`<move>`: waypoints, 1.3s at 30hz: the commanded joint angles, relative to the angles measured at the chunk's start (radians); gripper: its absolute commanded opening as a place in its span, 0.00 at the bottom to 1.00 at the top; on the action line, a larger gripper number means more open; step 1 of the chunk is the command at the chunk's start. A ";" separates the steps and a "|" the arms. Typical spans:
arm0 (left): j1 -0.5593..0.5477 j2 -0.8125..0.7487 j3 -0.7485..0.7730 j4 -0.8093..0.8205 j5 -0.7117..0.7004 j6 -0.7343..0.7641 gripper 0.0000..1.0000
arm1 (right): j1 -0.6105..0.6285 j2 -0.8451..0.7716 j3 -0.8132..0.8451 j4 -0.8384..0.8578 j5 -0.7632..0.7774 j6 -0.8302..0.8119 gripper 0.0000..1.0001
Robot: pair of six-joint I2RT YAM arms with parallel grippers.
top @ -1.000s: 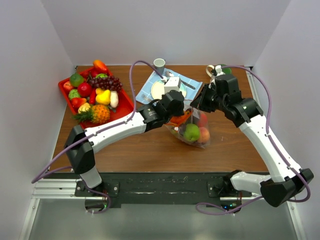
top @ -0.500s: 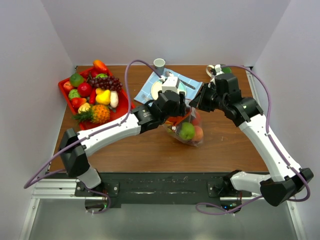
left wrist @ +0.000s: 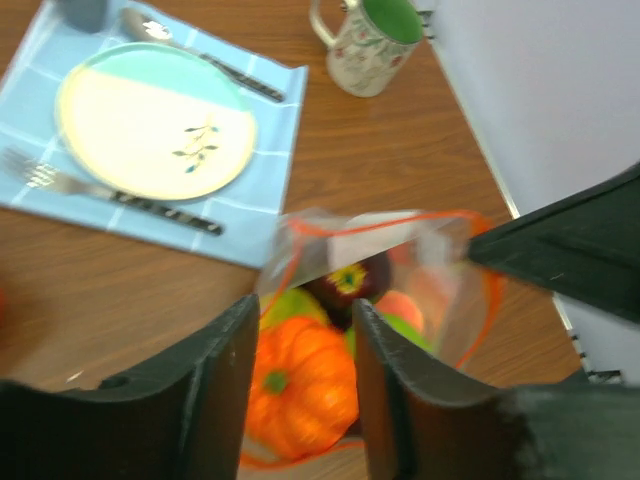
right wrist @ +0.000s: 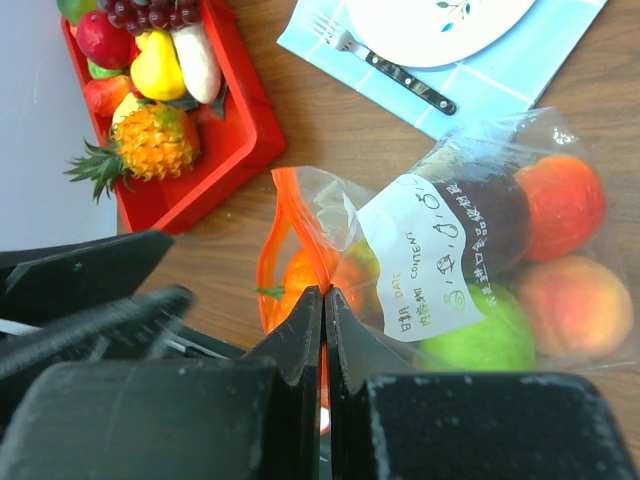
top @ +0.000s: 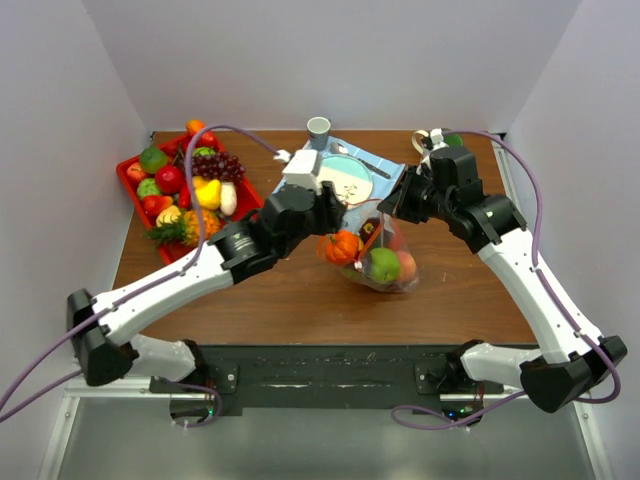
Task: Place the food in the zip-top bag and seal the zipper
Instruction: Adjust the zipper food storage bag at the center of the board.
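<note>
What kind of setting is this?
Probably a lab test cell staged as a dinner setting: plain white walls around a wooden table, a plate on a blue napkin, a red tray of toy fruit.

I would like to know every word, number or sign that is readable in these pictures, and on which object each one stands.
"DATE": on the white label of the zip-top bag, in the right wrist view.
"CONTENT": on the same label, next line.
Characters beside both words: too small to read with certainty.
Plate and mug: drawings only, no words.
</note>
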 commanded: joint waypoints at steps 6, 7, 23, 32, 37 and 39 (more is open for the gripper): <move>0.102 -0.253 -0.305 0.015 0.053 -0.089 0.28 | 0.003 -0.020 0.018 0.105 -0.050 0.027 0.00; 0.103 -0.259 -0.322 0.027 0.075 -0.092 0.28 | 0.001 -0.020 0.018 0.108 -0.050 0.029 0.00; 0.143 -0.176 -0.399 0.126 0.167 -0.130 0.35 | 0.000 -0.021 0.025 0.096 -0.047 0.020 0.00; 0.143 -0.184 -0.443 0.168 0.193 -0.149 0.36 | 0.001 -0.017 0.024 0.105 -0.048 0.024 0.00; 0.143 -0.167 -0.459 0.196 0.198 -0.152 0.36 | 0.001 -0.014 0.025 0.110 -0.048 0.026 0.00; 0.143 -0.156 -0.460 0.214 0.199 -0.153 0.34 | 0.001 -0.015 0.024 0.108 -0.047 0.024 0.00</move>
